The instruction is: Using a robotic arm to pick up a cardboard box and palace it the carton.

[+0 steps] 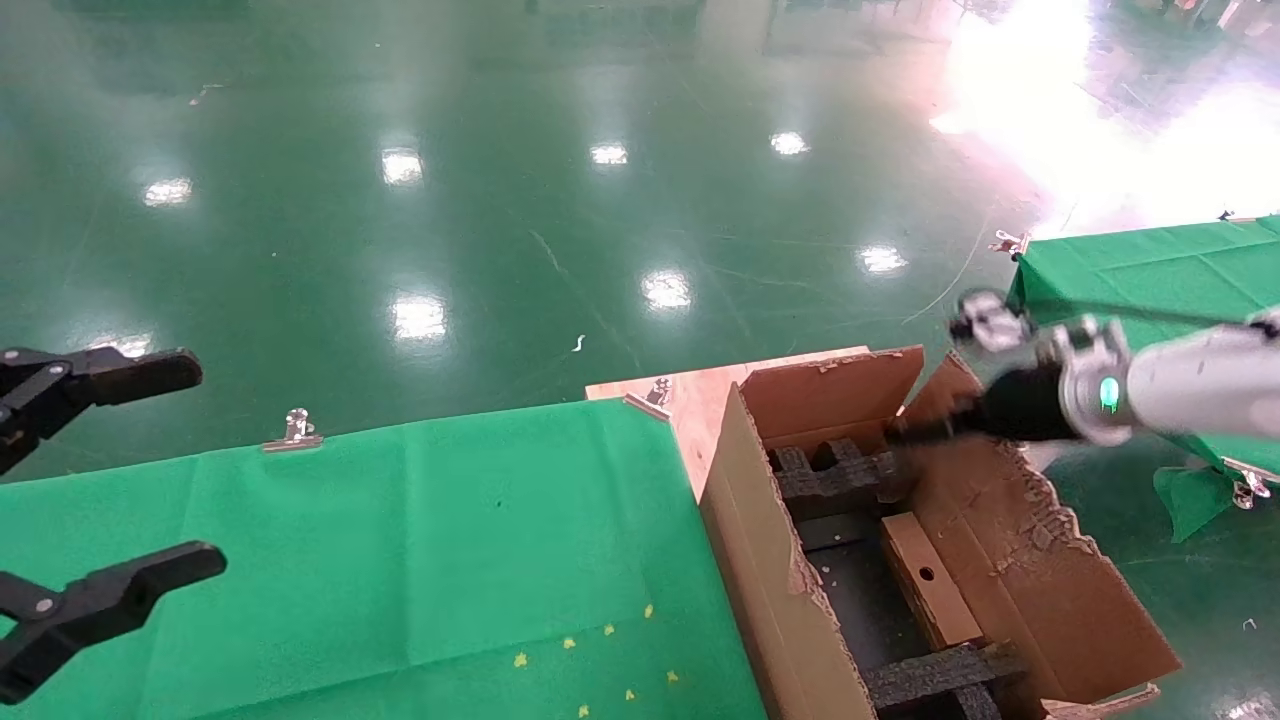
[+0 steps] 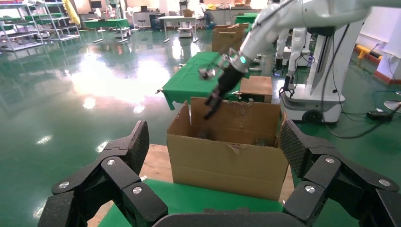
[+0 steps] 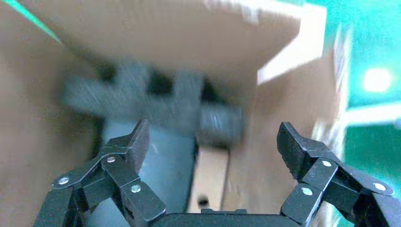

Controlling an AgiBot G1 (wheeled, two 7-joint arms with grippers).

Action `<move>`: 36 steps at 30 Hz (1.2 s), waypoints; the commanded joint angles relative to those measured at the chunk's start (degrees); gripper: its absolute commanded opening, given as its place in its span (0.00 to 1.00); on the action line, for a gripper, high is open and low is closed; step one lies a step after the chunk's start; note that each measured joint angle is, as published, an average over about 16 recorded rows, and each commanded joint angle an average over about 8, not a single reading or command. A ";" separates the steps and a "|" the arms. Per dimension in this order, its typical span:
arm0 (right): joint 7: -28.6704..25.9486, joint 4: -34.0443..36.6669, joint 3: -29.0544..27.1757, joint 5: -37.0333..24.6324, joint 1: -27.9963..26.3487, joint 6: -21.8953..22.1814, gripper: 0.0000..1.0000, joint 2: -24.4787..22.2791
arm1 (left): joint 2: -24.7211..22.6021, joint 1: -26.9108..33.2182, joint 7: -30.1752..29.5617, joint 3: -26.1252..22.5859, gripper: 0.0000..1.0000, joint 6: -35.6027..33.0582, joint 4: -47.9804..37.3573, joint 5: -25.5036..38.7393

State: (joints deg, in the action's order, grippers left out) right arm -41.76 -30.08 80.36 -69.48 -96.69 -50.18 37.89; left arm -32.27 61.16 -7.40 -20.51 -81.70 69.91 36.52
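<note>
- Right robotic arm (image 1: 1190, 385): white, teal ring lit, reaching in from the right over the carton (image 1: 1010, 560). In the head view it shows blurred.
- Right end effector (image 3: 213, 151): above the far end of the carton's interior, by the far flap. Fingers (image 3: 135, 142) spread wide with nothing between them; it holds nothing.
- From the left wrist view, the right end effector (image 2: 211, 104) hangs just above the carton's open top (image 2: 227, 161), pointing down into it.
- Cardboard box (image 1: 928, 580): lies inside the carton, along its right inner wall, long axis running near-to-far. One round hole shows in its top face. It is apart from the right end effector, which sits farther toward the carton's far end.
- Right wrist view: the cardboard box (image 3: 210, 179) appears below the open fingers, with a block of black foam (image 3: 156, 101) beyond it.
- Black foam inserts (image 1: 830, 470) sit at the far end of the carton, and another strip (image 1: 940, 675) crosses the near end. Flaps stand up, with torn edges on the right flap.
- Carton stands just beside the green-covered surface (image 1: 400, 560), at its right edge, on a wooden board (image 1: 700, 400).
- Left end effector (image 1: 130, 470): parked at the left over the green surface, fingers (image 2: 127, 151) wide apart, empty.
- A metal clip (image 1: 295, 432) pins the green cloth at the far edge.
</note>
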 commanded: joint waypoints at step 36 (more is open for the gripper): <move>7.89 -25.74 -15.44 14.86 0.46 -16.50 1.00 -6.87 | 0.01 -0.02 0.00 0.01 1.00 0.01 -0.02 -0.04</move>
State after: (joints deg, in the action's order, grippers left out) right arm -33.87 -55.82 64.93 -54.63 -96.25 -66.67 31.02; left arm -32.26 61.14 -7.40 -20.49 -81.69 69.89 36.47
